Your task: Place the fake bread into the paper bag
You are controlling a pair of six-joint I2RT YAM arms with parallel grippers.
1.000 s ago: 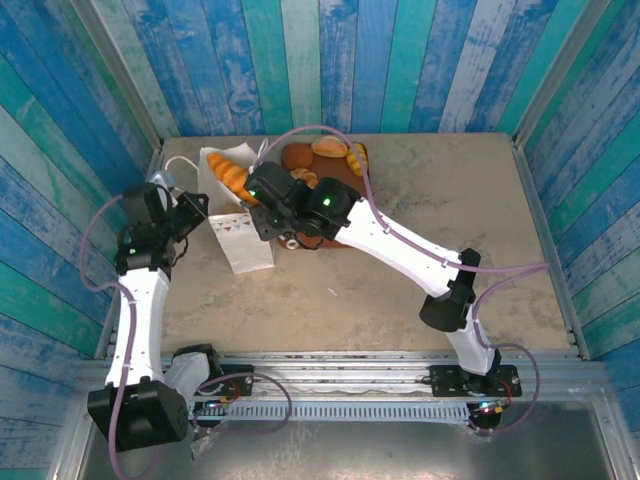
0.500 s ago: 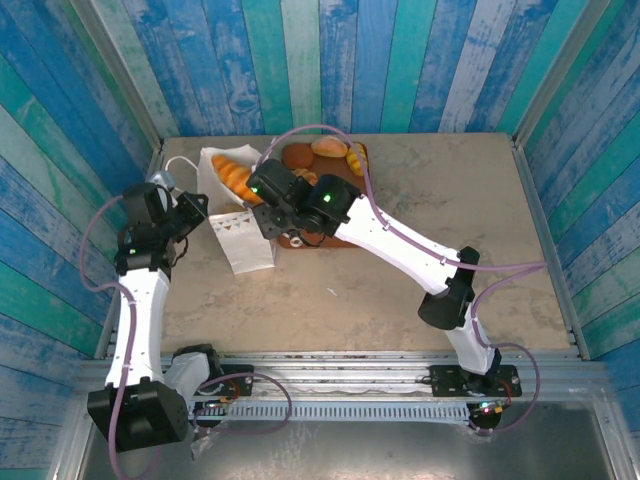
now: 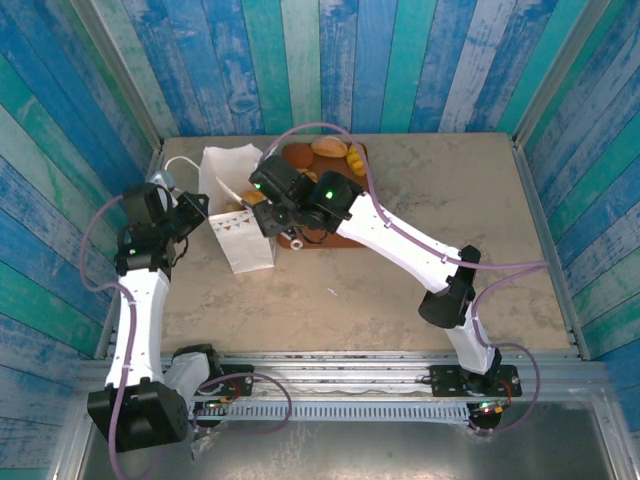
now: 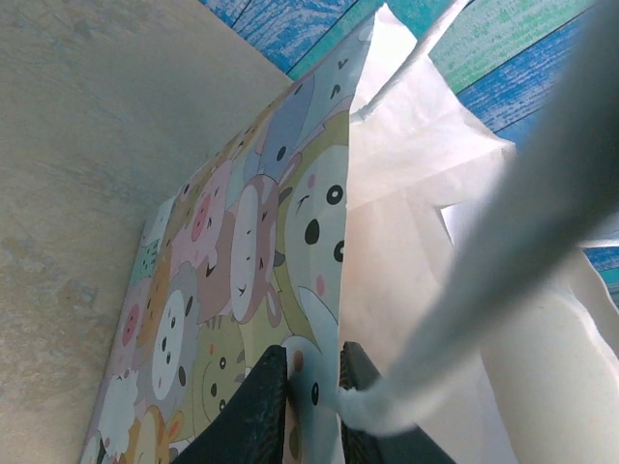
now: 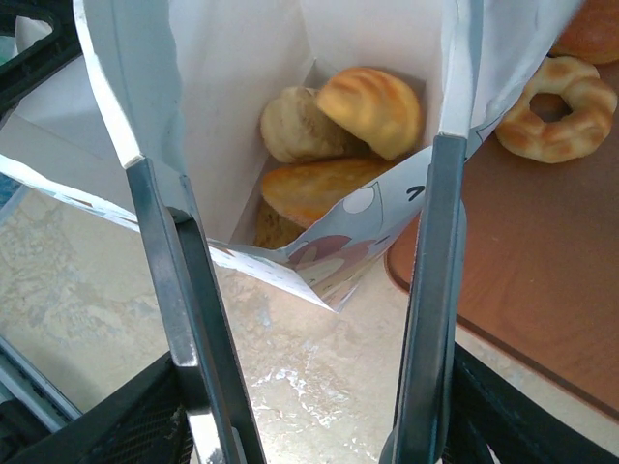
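The white paper bag [image 3: 237,222] stands open at the back left of the table. My left gripper [image 3: 203,208] is shut on the bag's printed rim [image 4: 319,242], which is pinched between its dark jaws [image 4: 314,372]. My right gripper [image 3: 262,197] hangs open over the bag's mouth [image 5: 242,58], with nothing between its fingers [image 5: 440,242]. At least four pieces of fake bread lie inside the bag: a golden roll [image 5: 372,106], a paler bun [image 5: 293,126], an orange piece [image 5: 309,188] and a browner one below. A ring-shaped bagel [image 5: 551,116] lies on the brown board. More rolls [image 3: 330,148] sit at the board's far end.
The brown board [image 5: 522,280] lies right beside the bag, partly under my right arm. The bag's white loop handle [image 4: 503,251] crosses the left wrist view. Blue plank walls close in the table on three sides. Bare table surface [image 3: 450,200] extends to the right.
My right gripper has opened wider and shifted slightly back. The orange bread seen at the bag's mouth has dropped down inside. The left gripper keeps its hold on the rim.
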